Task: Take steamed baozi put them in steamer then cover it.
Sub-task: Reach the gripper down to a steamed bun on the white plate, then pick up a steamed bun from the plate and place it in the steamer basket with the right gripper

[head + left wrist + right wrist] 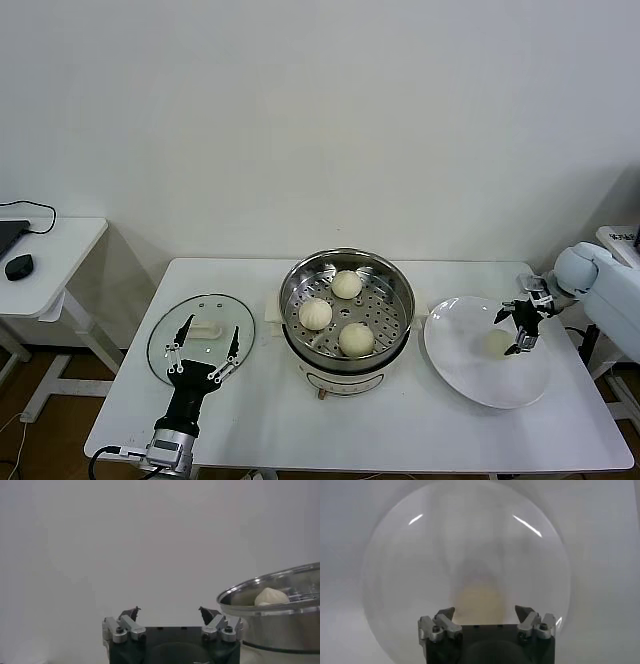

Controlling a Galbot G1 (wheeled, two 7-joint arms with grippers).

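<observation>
Both grippers' fingers spread wide: right gripper (pixel 524 329) over plate's baozi (pixel 497 342), left gripper (pixel 204 348) empty.

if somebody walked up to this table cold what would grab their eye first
Probably the shiny steamer at the table's centre, uncovered, with three steamed baozi on its perforated floor. Next, the right gripper, open over the white plate to the steamer's right, where the last bun lies. The glass cover lies flat to the steamer's left, with the open left gripper above it.
</observation>
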